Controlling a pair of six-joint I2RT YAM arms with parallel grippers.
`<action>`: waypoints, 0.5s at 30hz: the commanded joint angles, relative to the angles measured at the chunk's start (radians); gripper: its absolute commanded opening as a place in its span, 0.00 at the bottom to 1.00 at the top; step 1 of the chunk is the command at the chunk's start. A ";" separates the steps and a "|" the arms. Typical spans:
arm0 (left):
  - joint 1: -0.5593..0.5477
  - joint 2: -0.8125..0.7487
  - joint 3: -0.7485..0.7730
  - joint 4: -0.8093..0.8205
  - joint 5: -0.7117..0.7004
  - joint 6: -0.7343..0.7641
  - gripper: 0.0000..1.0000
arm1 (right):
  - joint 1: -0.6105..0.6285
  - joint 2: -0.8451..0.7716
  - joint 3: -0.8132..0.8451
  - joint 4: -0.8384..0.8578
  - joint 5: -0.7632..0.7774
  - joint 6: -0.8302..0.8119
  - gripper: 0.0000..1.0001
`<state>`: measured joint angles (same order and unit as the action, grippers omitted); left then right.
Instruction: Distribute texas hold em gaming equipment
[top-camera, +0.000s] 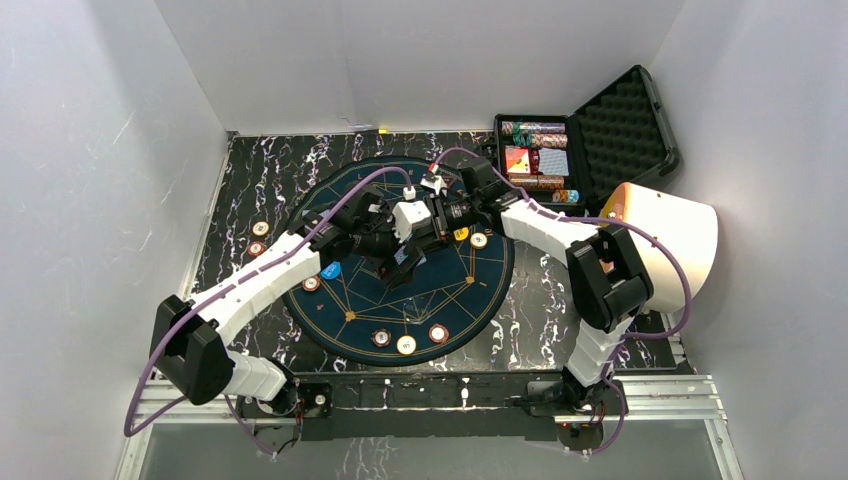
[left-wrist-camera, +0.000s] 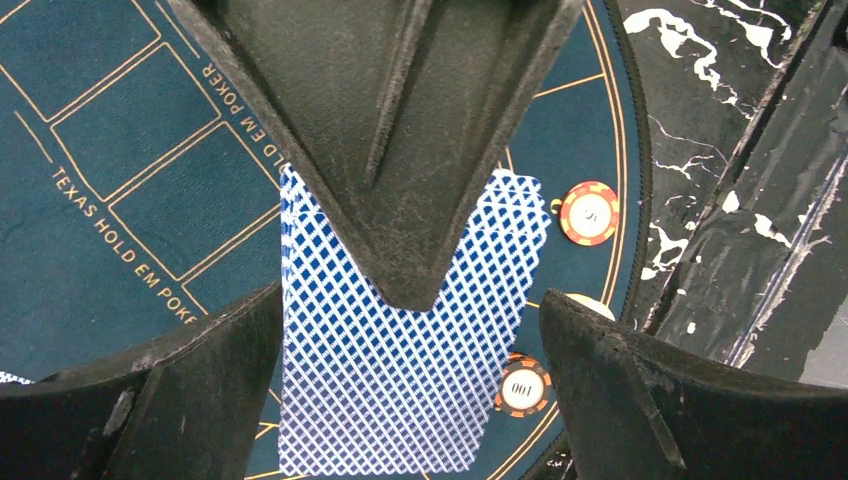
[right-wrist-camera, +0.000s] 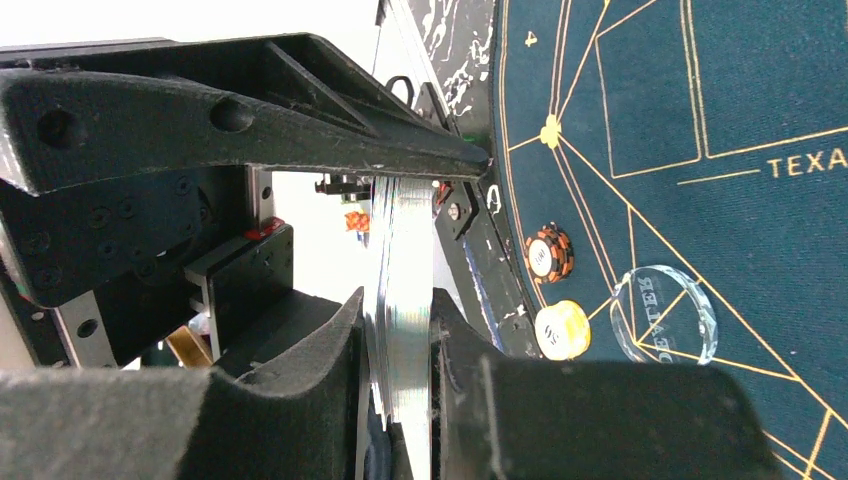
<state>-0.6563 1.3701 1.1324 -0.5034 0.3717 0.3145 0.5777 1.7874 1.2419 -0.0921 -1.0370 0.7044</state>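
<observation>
My right gripper (right-wrist-camera: 398, 300) is shut on a deck of blue-backed playing cards (right-wrist-camera: 400, 250), seen edge-on, above the middle of the round blue poker mat (top-camera: 350, 310). In the left wrist view the deck's top card (left-wrist-camera: 400, 400) shows its blue pattern, with the right gripper's finger across it. My left gripper (left-wrist-camera: 410, 325) is open, its jaws on either side of the deck; whether they touch it I cannot tell. Both grippers meet over the mat (top-camera: 410, 245). Red-brown chips (left-wrist-camera: 588, 212) (left-wrist-camera: 522, 388) lie near the mat's rim. A yellow disc (right-wrist-camera: 561, 329) and a clear dealer button (right-wrist-camera: 664, 312) lie beside a chip (right-wrist-camera: 549, 255).
An open black case (top-camera: 620, 120) at the back right holds chip rows (top-camera: 535, 128) and cards. A big white cylinder (top-camera: 670, 240) stands at the right. Chips lie at the mat's front (top-camera: 406, 345), at its left next to a blue disc (top-camera: 330, 270), and off the mat (top-camera: 258, 238).
</observation>
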 joint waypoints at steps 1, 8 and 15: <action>-0.007 -0.006 -0.013 0.000 -0.037 0.017 0.94 | 0.007 0.016 0.020 0.087 -0.090 0.044 0.00; -0.006 -0.006 -0.015 -0.031 -0.067 0.021 0.84 | 0.018 0.044 0.029 0.109 -0.121 0.058 0.00; -0.006 -0.006 -0.025 -0.059 -0.067 0.004 0.81 | 0.033 0.076 0.041 0.111 -0.150 0.046 0.00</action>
<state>-0.6586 1.3701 1.1198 -0.5243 0.3145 0.3210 0.5980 1.8618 1.2419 -0.0311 -1.1084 0.7506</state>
